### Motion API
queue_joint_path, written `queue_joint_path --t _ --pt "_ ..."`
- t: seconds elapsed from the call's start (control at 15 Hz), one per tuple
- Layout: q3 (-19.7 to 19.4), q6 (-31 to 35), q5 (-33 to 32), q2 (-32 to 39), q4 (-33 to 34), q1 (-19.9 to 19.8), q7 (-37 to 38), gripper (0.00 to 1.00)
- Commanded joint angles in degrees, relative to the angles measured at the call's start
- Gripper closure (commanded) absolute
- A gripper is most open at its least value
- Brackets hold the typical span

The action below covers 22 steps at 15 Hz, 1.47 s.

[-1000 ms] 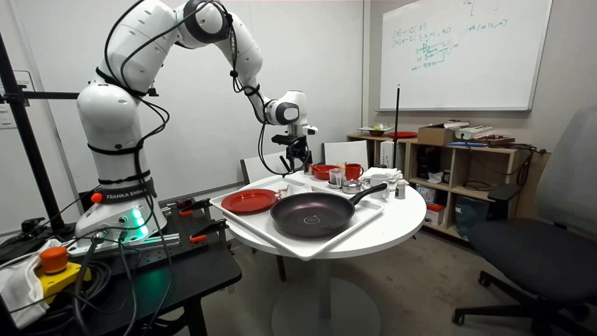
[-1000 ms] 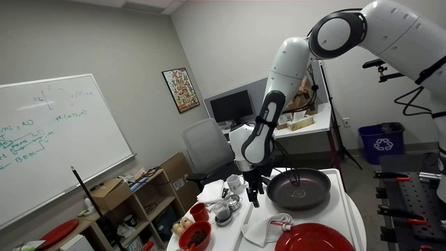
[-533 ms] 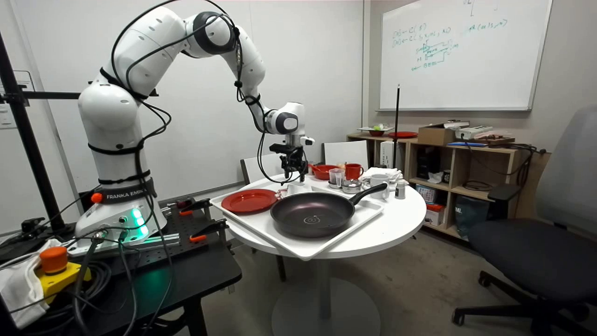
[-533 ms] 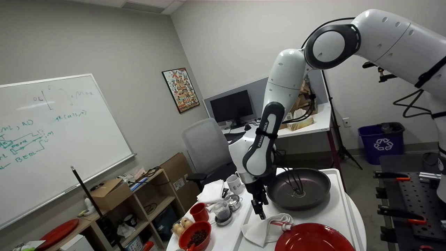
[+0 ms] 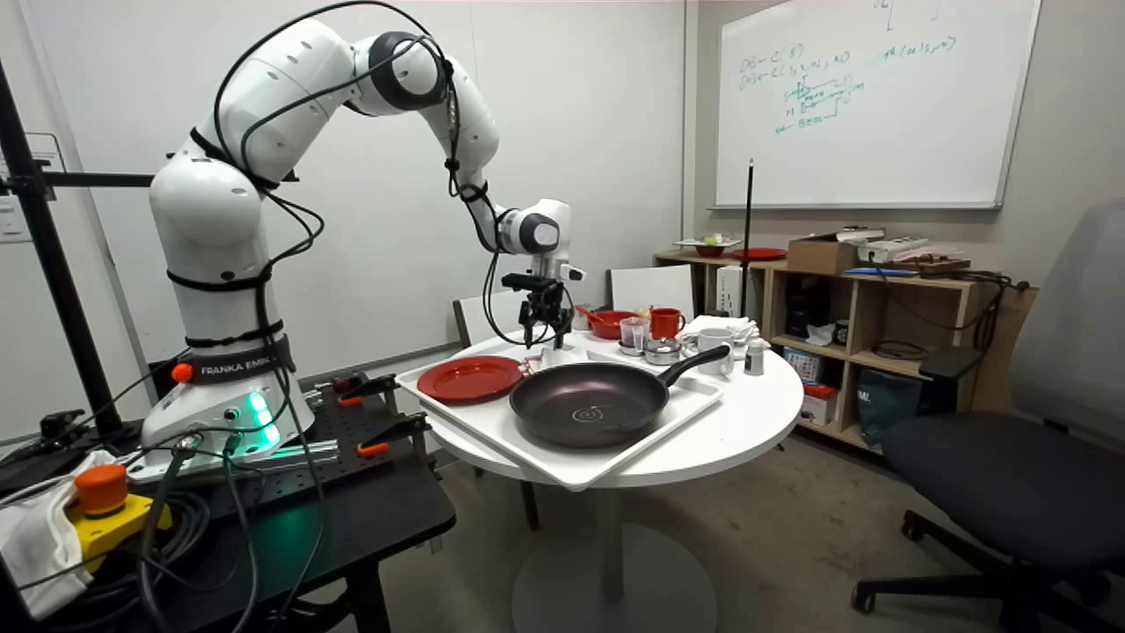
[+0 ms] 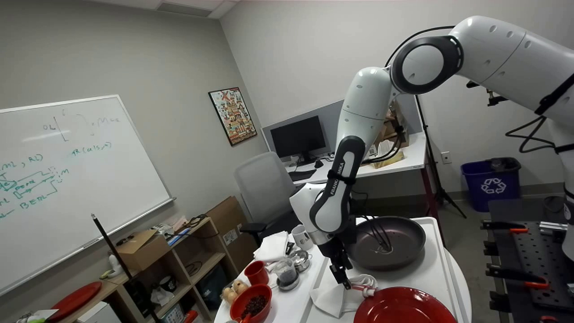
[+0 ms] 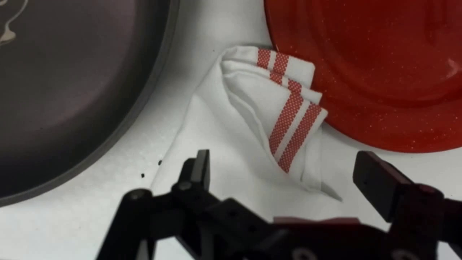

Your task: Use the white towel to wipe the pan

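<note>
Held the white jointed arm (image 5: 475, 123) arched, with the black two-fingered gripper (image 7: 282, 161) pointing down, spread wide. Hung low over the folded red-striped white cloth towel (image 7: 242, 148). Had the round dark-grey frying pan (image 7: 72, 90) to one side, the round red plate (image 7: 368, 72) to the other.

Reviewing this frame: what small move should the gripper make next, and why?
Probably ease the gripper down a little toward the white towel: in the wrist view the jaws stand open, with the towel lying below and between them, not gripped, beside the pan that it is meant to wipe.
</note>
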Motion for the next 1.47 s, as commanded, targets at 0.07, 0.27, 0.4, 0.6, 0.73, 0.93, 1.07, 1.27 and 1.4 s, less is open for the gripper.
queue_joint_path --t 0.07,0.27,0.4,0.6,0.73,0.93,1.07,1.27,1.4 --pt "-1.07 -7.33 -1.84 3.04 5.06 0.69 -0.72 0.00" --pt "-1.44 -10.59 -2.65 4.60 7.34 0.70 -0.49 0.00" --pt "-1.50 -12.44 -2.69 5.86 9.03 0.61 -0.42 0.00" --pt "-1.30 -14.32 -2.87 7.41 10.75 0.86 -0.65 0.00" --pt "-1.11 -14.77 -2.93 8.15 11.47 1.20 -0.61 0.00" --pt "-0.98 -14.90 -3.04 9.22 12.44 1.84 -0.54 0.00" --pt "-0.96 -14.89 -3.10 9.76 12.90 2.24 -0.57 0.00" --pt "-0.91 -14.95 -2.97 10.20 13.52 2.41 -0.81 0.33" --pt "-0.85 -14.94 -2.78 10.32 13.81 2.24 -0.98 0.49"
